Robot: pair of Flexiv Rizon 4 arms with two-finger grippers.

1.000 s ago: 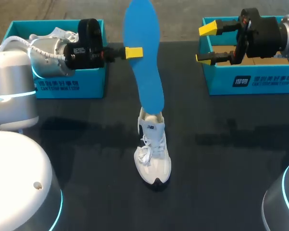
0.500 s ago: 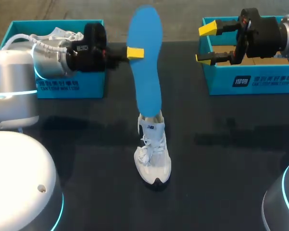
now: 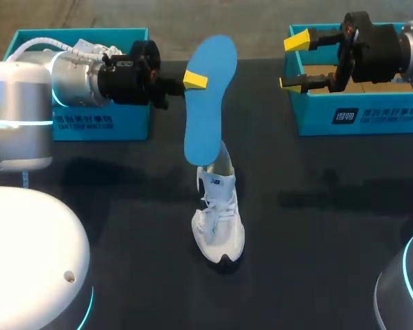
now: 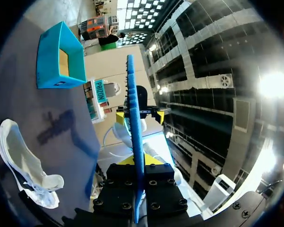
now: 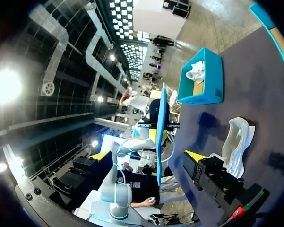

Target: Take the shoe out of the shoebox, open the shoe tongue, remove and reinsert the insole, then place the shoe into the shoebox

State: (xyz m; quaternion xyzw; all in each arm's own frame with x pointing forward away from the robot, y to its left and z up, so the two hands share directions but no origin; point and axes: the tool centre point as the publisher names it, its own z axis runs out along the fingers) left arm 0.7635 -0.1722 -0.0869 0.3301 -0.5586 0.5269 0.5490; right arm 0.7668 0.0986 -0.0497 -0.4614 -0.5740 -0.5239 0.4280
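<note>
Left gripper (image 3: 196, 80) fingers are clamped on 1 flat, smooth blue insole (image 3: 207, 103), which is about level in the air, high above 1 white lace-up shoe (image 3: 218, 223); they do not touch. Right gripper (image 3: 295, 62) fingers are wide apart with nothing between them, at the left end of the right shoebox (image 3: 371, 113). The matte black table (image 3: 330, 227) carries 2 teal cardboard boxes, the left shoebox (image 3: 89, 124) behind the left arm, and the shoe stands upright between them nearer the front.
</note>
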